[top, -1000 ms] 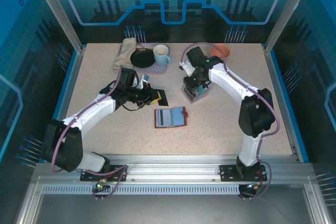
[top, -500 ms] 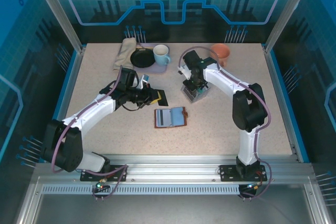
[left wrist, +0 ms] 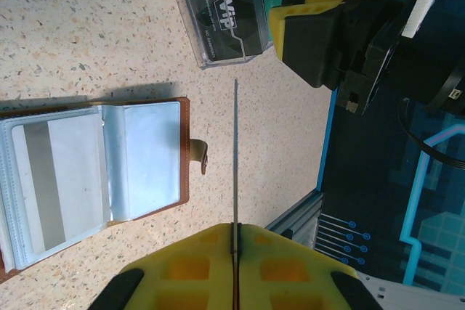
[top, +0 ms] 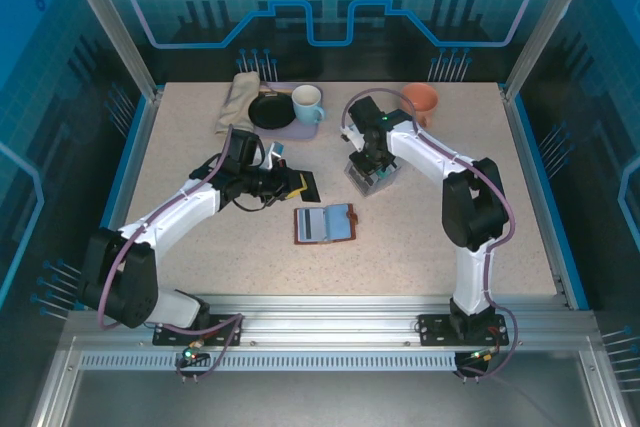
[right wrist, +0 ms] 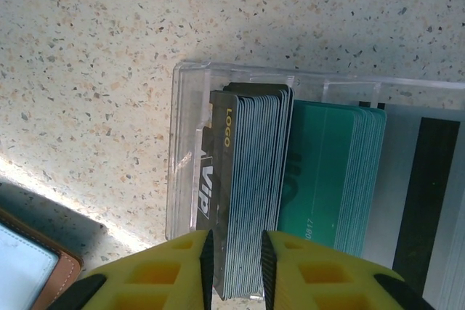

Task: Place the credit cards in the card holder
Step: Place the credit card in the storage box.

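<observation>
- Though the top view leaves both claw tips too small to judge, the card holder lies open on the tabletop, nearer the bases than the left claw and right claw.
- Left wrist: the left claw is clamped on a credit card seen edge-on, just right of the holder's clear pockets.
- Right wrist: the right claw has its jaws slightly apart over dark credit cards standing in a clear tray. The holder's corner is cut off at lower left.

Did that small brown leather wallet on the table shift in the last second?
No. The brown leather card holder lies just as far from the aluminium rail along the near edge as before.
</observation>
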